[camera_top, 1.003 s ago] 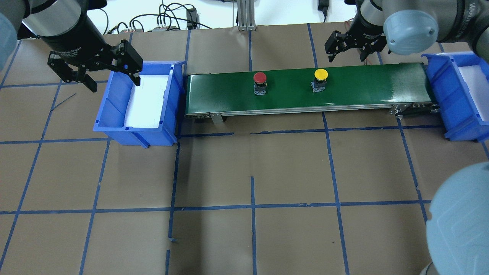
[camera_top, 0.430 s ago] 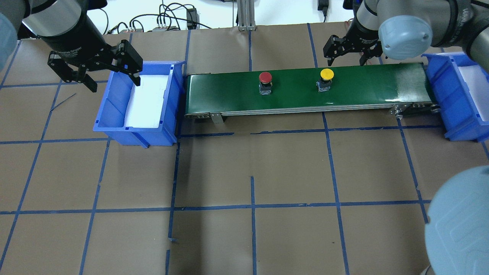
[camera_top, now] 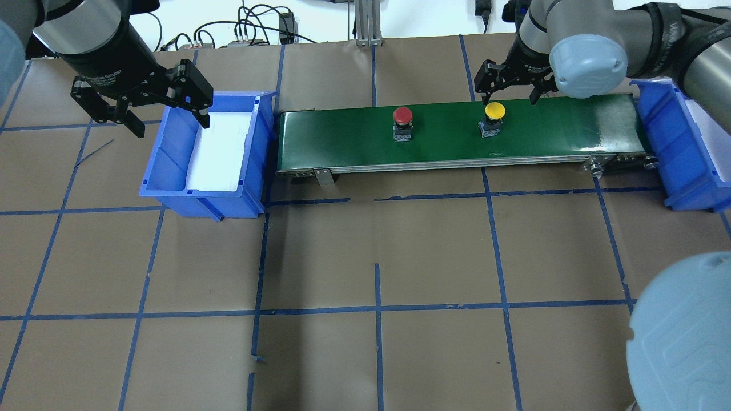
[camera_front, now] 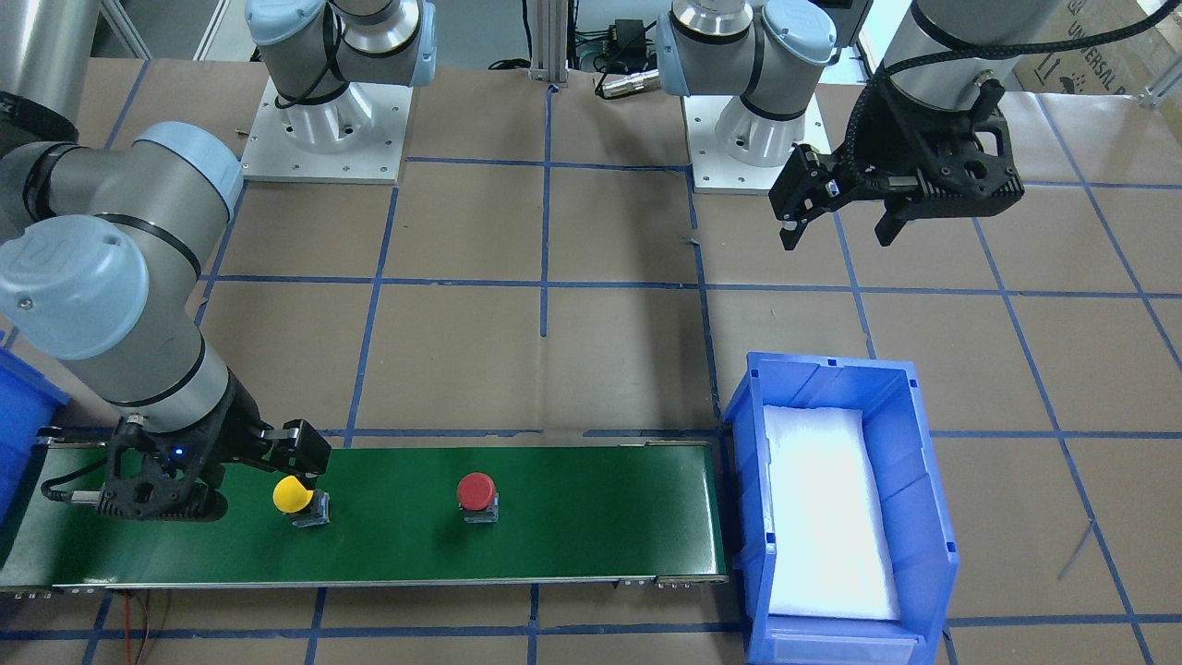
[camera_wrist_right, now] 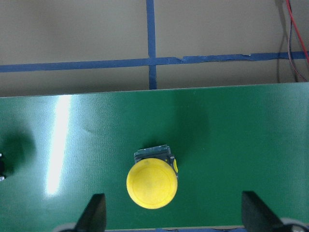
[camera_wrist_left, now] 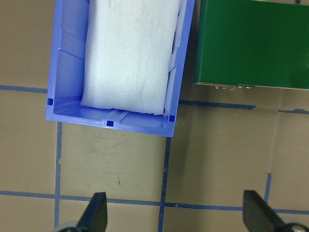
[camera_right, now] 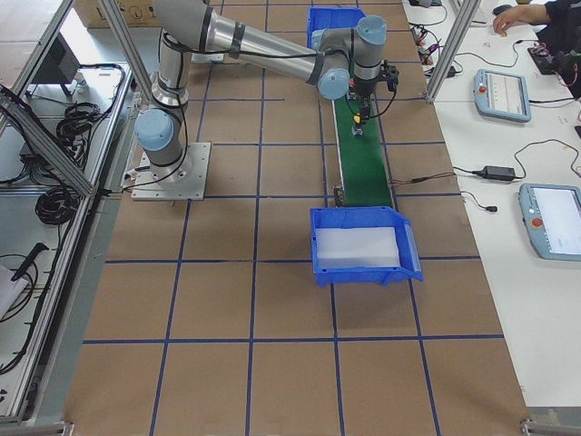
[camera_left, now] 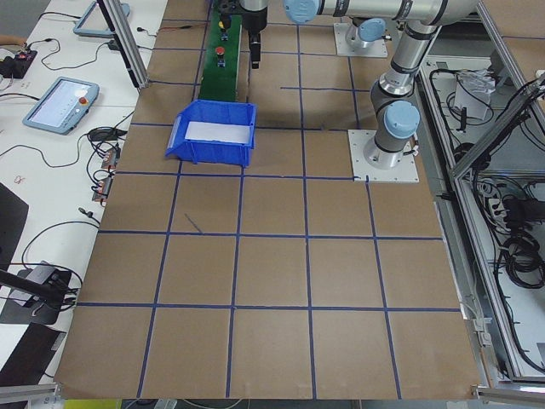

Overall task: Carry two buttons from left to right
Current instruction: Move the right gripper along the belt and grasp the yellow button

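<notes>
I'm running the right arm, and as I judge it the step in hand is picking up the yellow button (camera_top: pixel 494 109). The right gripper (camera_top: pixel 510 85) hangs over the far edge of the green belt (camera_top: pixel 342 137), spread wide and holding nothing. In its wrist view the two fingers (camera_wrist_right: pixel 94 212) stand to either side of the yellow cap, which sits a little off centre towards one of them.

To do this well, I would first centre the cap between the fingers. Then I would come straight down and close low, on the square base and not on the rounded cap. The cap overhangs the base and looks smooth, so a grip on it could slip or tip the button.

The yellow button stands upright on the belt, right of the middle. It has a round, dome-like cap on a short dark and metal base. The red button (camera_top: pixel 402 116) has the same build and stands upright near the belt's middle, well apart from the yellow one.

The blue bin on the right (camera_top: pixel 668 137) sits at the belt's right end, and I take it to be the drop place. The left gripper (camera_top: pixel 171 127) is also wide open and empty. It hovers by the blue bin on the left (camera_top: pixel 171 197), which shows only white foam.
</notes>
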Controlling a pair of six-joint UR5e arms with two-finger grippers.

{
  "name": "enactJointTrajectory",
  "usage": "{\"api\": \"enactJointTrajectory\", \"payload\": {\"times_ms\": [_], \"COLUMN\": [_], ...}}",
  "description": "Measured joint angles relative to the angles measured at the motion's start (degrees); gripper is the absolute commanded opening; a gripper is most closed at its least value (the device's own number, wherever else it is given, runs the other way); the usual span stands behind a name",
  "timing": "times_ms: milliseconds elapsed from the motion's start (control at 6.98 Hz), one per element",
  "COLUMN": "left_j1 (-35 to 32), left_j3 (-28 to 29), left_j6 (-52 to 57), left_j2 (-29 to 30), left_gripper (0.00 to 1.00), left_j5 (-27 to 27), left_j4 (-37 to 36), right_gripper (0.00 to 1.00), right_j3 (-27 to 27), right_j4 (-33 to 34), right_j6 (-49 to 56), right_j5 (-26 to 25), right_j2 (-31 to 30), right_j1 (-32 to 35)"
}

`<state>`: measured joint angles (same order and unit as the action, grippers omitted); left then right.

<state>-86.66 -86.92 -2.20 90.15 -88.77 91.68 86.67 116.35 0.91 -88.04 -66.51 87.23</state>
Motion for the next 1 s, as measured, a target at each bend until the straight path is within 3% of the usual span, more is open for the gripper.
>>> {"api": "enactJointTrajectory", "payload": {"times_ms": [287,430,573,717,1003], "left_j1": [0.0,0.0,0.0,0.0,0.0], "left_j3": [0.0,0.0,0.0,0.0,0.0], "left_j6": [0.0,0.0,0.0,0.0,0.0], "left_j2": [0.0,0.0,0.0,0.0,0.0], "left_gripper": [1.00,1.00,1.00,1.00,1.00], "left_j5": [0.0,0.1,0.1,0.1,0.1], "left_j4": [0.0,0.0,-0.1,-0.1,-0.1], "right_gripper": [0.94,0.67,0.29,0.11,0.07], "right_j3": [0.3,0.2,0.1,0.1,0.2], "right_j4": [2.3,3.4,4.2,4.6,4.1], "right_j6": [0.4,0.8,1.3,1.7,2.3], "right_j5": [-0.1,-0.1,-0.1,-0.2,-1.4], "right_j2": [1.9,2.7,3.3,3.6,3.5], "right_j1": [0.1,0.1,0.1,0.0,-0.2]}}
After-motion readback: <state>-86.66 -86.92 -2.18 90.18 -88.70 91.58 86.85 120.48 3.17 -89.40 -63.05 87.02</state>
